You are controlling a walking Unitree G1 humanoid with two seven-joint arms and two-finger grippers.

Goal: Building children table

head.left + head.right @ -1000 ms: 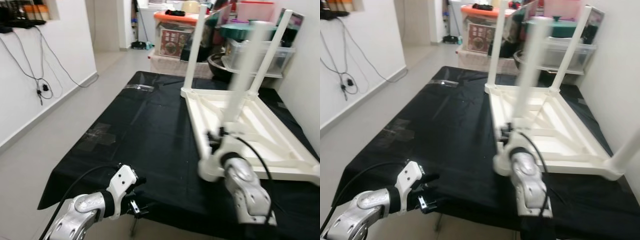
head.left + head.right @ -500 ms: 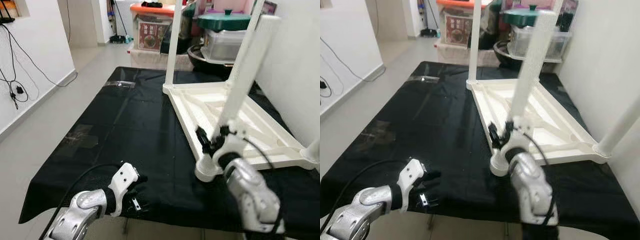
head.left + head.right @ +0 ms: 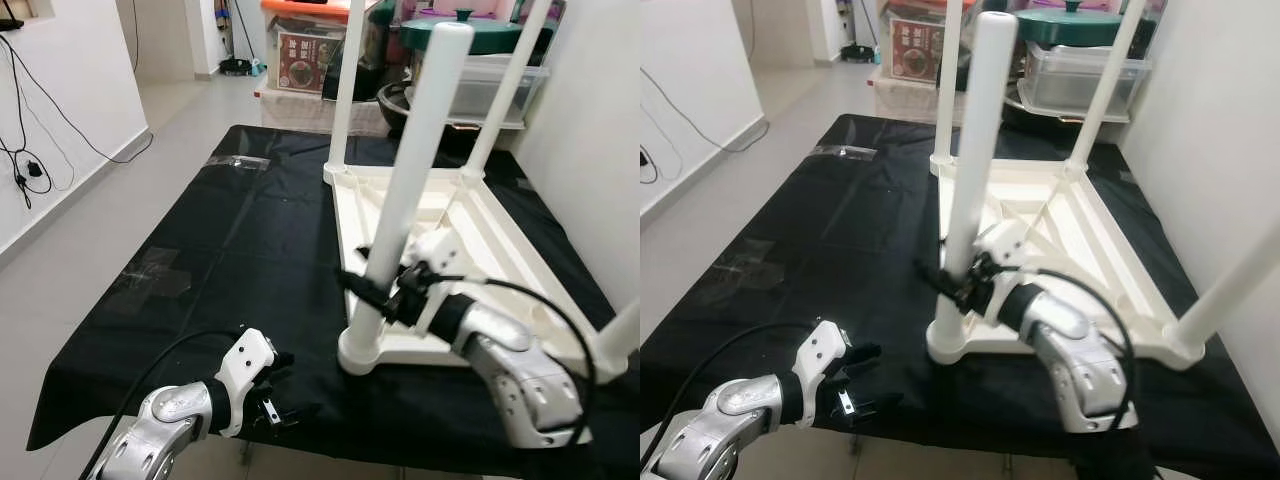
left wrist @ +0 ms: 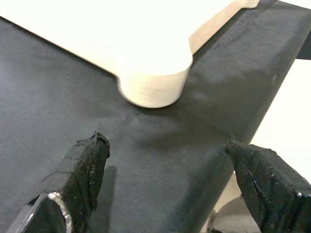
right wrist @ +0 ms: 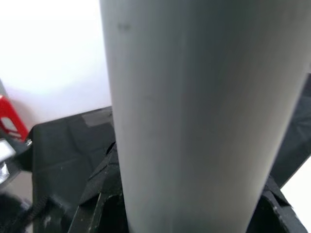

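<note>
I stand in a lived-in home, in a room used for storage: ahead of my jaws, clear plastic storage boxes (image 3: 500, 85) stack against white walls, black cables (image 3: 30, 150) dangle left, and pale floor tiles (image 3: 100, 230) run to a hallway.

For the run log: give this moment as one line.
right gripper: shut on table leg | left gripper: open, idle | table: upside down on black cloth

even, bright indoor light, sharp eye views, soft glare on the black cloth (image 3: 250, 230), wrist close-ups slightly blurred
</note>
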